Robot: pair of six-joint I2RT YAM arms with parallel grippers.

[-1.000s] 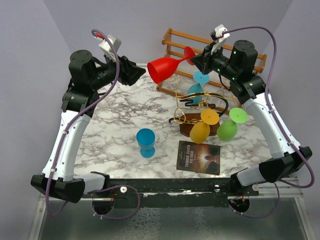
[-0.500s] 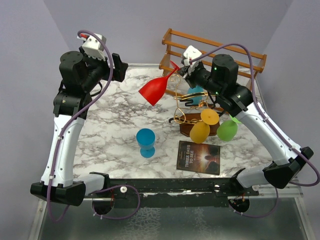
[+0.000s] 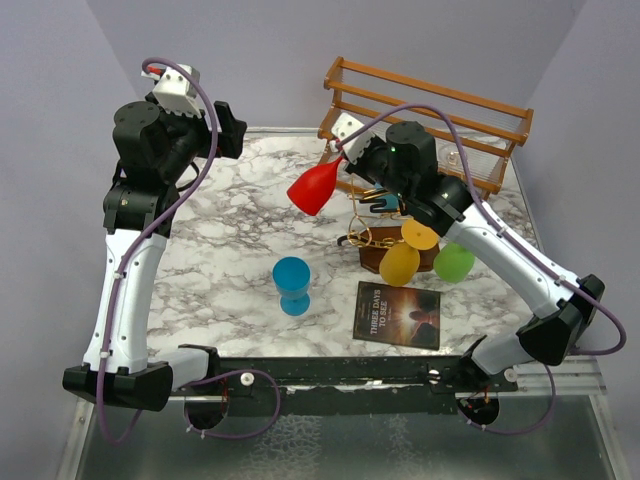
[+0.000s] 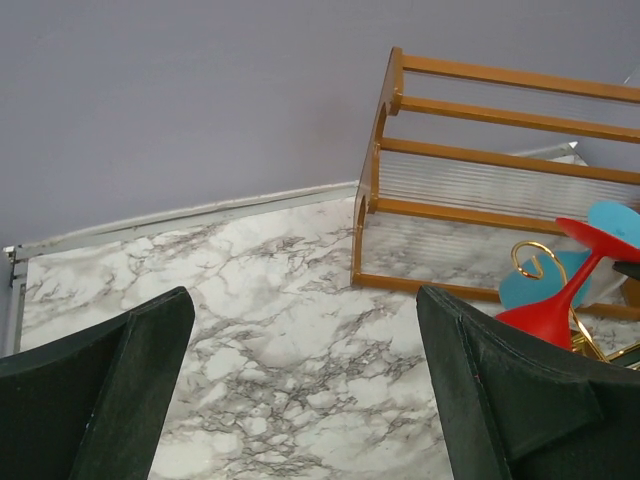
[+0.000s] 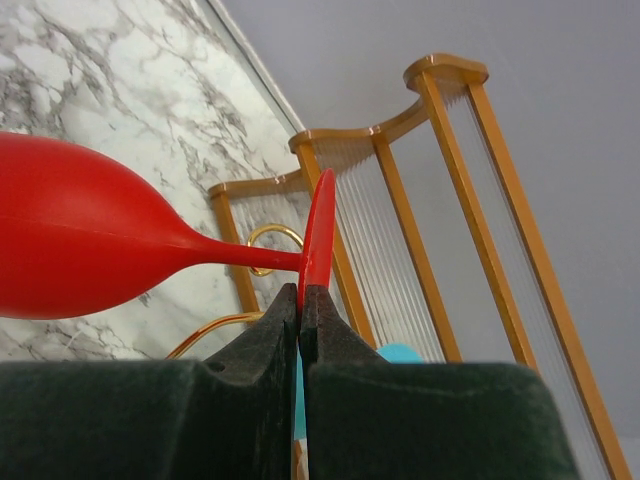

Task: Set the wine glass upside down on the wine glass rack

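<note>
Red wine glass (image 3: pixel 312 186): foot pinched edge-on in right hand (image 5: pixel 300 302), clamped tight; stem slants away, bowl low, above desk (image 3: pixel 230 250) just left of gold wire rack (image 3: pixel 383 212); left hand (image 3: pixel 230 130) spread wide, empty, farther off

Lab test bench, marble tabletop (image 3: pixel 225 250), grey walls (image 3: pixel 270 60)

The left arm (image 3: pixel 128 265) is raised, the left gripper (image 3: pixel 228 130) spread wide; the right arm (image 3: pixel 500 250) is extended, the right gripper (image 5: pixel 299 300) clamped shut.
</note>
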